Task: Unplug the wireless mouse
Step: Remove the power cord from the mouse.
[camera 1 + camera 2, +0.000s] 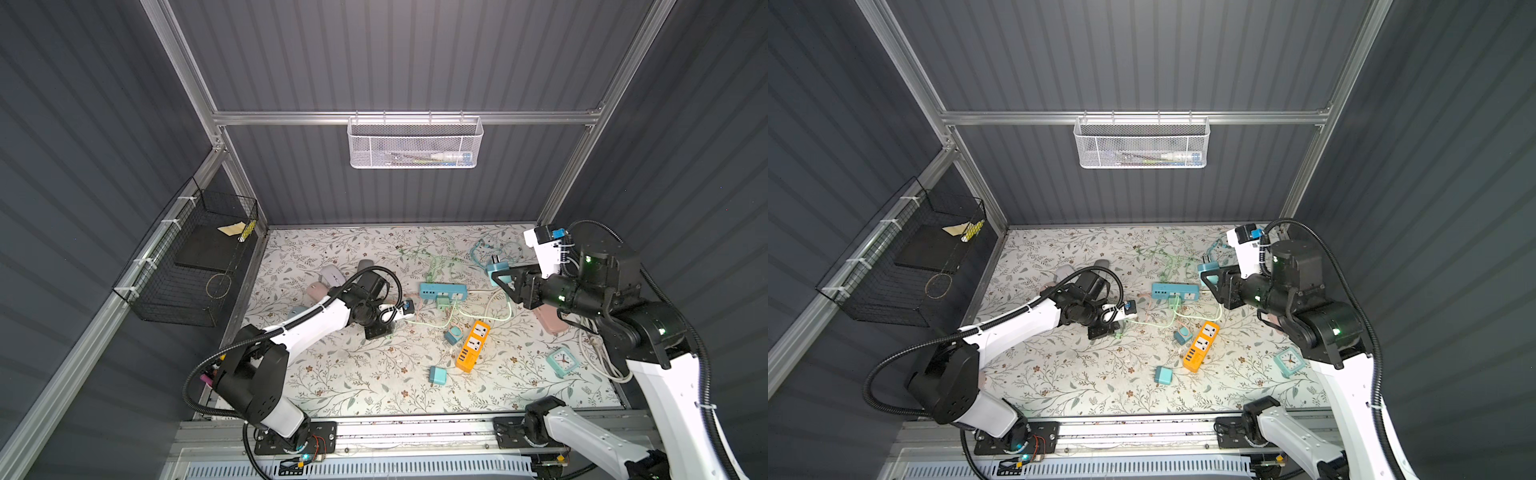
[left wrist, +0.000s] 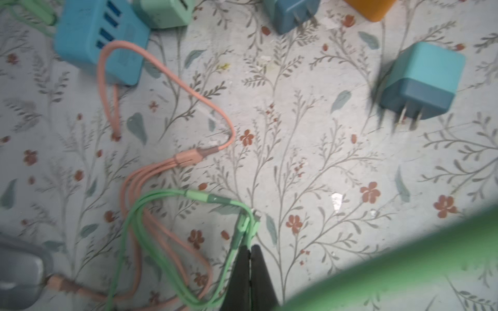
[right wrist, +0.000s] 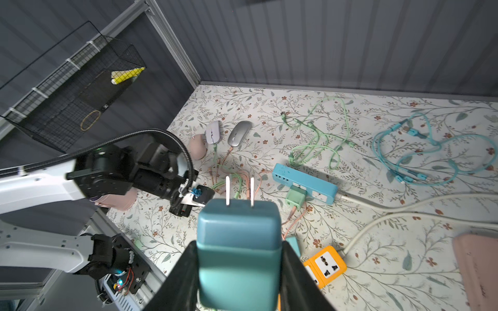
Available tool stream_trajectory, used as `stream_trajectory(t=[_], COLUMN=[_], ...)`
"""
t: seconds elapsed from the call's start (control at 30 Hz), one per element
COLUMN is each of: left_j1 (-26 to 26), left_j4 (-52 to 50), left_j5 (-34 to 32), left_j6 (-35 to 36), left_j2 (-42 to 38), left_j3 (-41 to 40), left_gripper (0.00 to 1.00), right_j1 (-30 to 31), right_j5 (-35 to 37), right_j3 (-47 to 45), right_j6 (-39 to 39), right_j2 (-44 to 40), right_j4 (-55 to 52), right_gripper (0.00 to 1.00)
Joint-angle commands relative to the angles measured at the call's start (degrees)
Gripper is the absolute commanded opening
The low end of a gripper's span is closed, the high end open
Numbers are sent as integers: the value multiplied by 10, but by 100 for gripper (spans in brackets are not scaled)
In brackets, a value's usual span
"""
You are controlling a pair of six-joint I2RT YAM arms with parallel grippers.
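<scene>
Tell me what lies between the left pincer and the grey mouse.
Left wrist view: between the left pincer and the grey mouse lie loops of green cable and pink cable.

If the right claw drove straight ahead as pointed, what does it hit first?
Probably the tangle of pink and green cables beside the blue plastic power strip; the teal plug adapter in the right claw leads. Depth unclear.

Two baskets (image 1: 374, 141) (image 1: 166, 299), one clock (image 1: 563, 360), two robot arms (image 1: 307, 328) (image 1: 665, 395).
</scene>
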Motion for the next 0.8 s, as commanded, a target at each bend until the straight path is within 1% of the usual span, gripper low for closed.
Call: stream_trajectory(t=[0.0,0.03,0.07,0.13,0.27,0.33,0.4,0.5,0.57,0.67,0.73,0.77], left_j1=[1,1,2,1,1,0,-1,-1,-1,-2,-2,-2], left_j4=[17,25,32,25,-48,-63,-65,-61,-77,-112,-138,-147], left_j5=[-116,-125,-130,-128,-117,-121,-123,-130,-122,-121,-123,-122], left_j6=[-35,-44,-57,-87,-145,-172,-190,-232,-263,-313,-342,-359], left_j2=[-74,-93,-110,-121,-82,-67,-64,-63,-52,-25,-6,3], left_j3=[50,68,89,139,280,322,346,377,414,475,514,529], left_gripper=[0,0,0,0,0,0,0,0,0,0,0,0], right_j1=[-1,-1,-1,-1,6,13,31,92,156,236,269,283], right_j5=[-20,-39,-57,-103,-192,-224,-249,-244,-215,-166,-134,-133], right_j3=[-59,-82,-100,-127,-180,-191,-203,-220,-217,-193,-176,-167], right_j6=[-11,-10,-11,-17,-9,3,25,50,43,21,18,18], right_j2=[-20,-26,-32,-41,-64,-65,-61,-44,-15,39,76,94], right_j4=[25,38,47,65,130,153,186,244,265,279,291,301], right_gripper=[48,53,54,49,48,48,48,48,48,49,50,50])
